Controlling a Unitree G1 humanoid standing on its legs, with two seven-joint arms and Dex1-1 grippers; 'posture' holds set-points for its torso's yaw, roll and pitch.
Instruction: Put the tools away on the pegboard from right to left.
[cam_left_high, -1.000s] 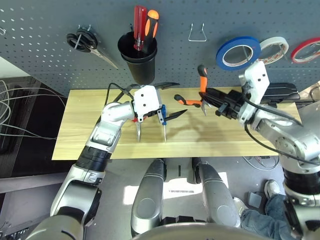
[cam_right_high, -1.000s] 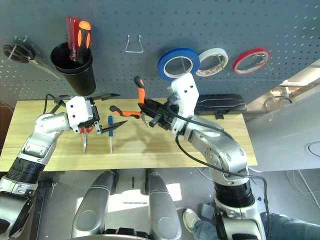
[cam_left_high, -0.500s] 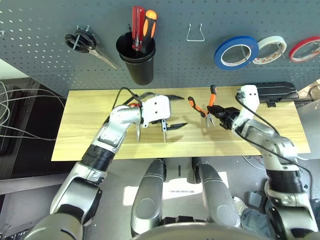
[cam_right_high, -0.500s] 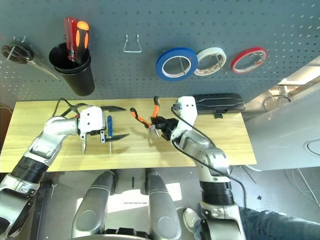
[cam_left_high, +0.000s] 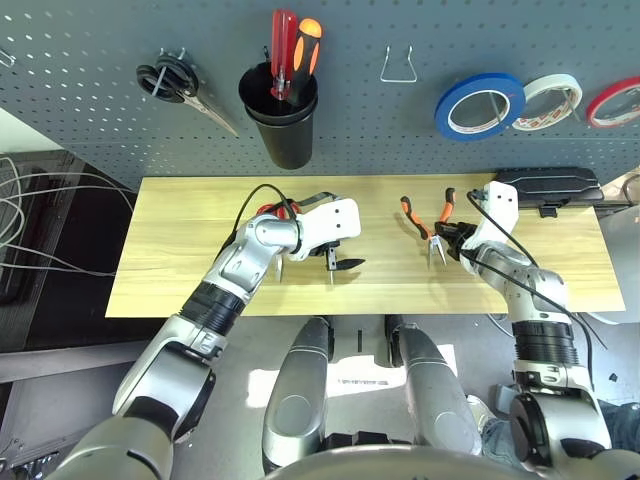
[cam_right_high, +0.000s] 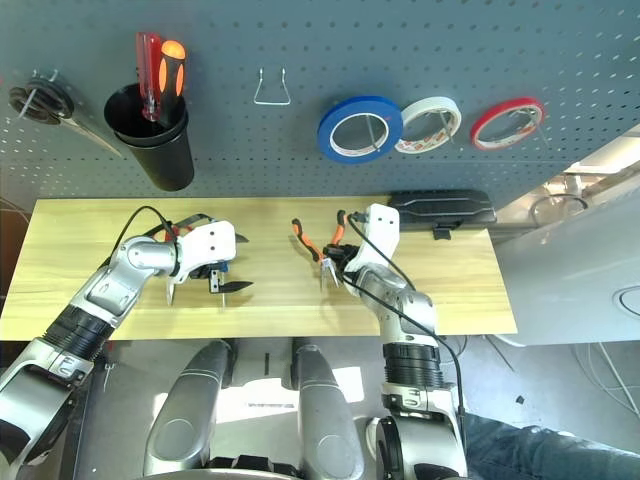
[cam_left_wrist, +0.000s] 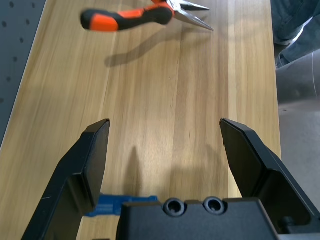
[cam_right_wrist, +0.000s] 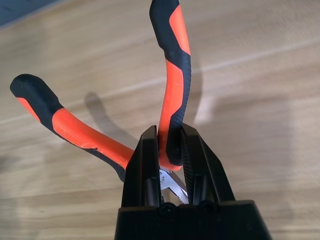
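The right end effector (cam_right_wrist: 168, 150) has come down to the desk (cam_left_high: 170, 260) since a second ago, and it still pinches one handle of the orange-and-black pliers (cam_left_high: 430, 222), which now sit low over the right middle of the desk. The left end effector (cam_left_wrist: 165, 150) has reached farther right, its fingers spread wide over bare wood, with the blue screwdriver (cam_right_high: 213, 276) just under it. On the pegboard (cam_left_high: 90, 60) at the far side, the black cup (cam_left_high: 283, 125) holds a red and an orange-handled tool, and the blue tape roll (cam_left_high: 478, 105) hangs to the right.
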